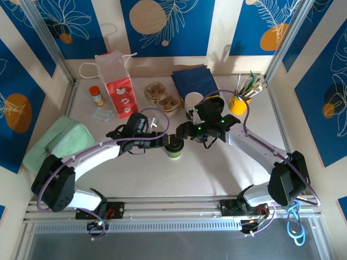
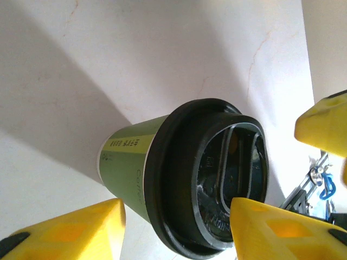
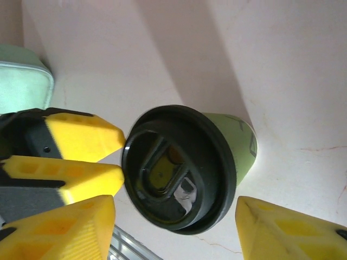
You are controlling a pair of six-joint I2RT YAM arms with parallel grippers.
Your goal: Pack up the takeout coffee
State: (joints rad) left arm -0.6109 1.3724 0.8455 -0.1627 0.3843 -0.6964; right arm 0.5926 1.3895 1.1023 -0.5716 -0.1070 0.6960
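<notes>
Takeout coffee, a small green paper cup with a round black plastic lid (image 1: 173, 149), stands upright mid white table (image 1: 217, 173). Left gripper (image 1: 164, 142) and right gripper (image 1: 183, 134) flank it, fingers spread, holding nothing. It's likely light and crushable, so pinch the paper wall under the lid, gently.

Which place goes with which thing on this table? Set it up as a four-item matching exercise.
Things: 1 coffee cup; 2 bottle; 3 green pouch; 4 napkins.
Places: A left edge of the table; B between the yellow fingers; C far side, behind the stacked cups; D left of the paper bag.
Pairs: 1-B, 2-D, 3-A, 4-C.
</notes>
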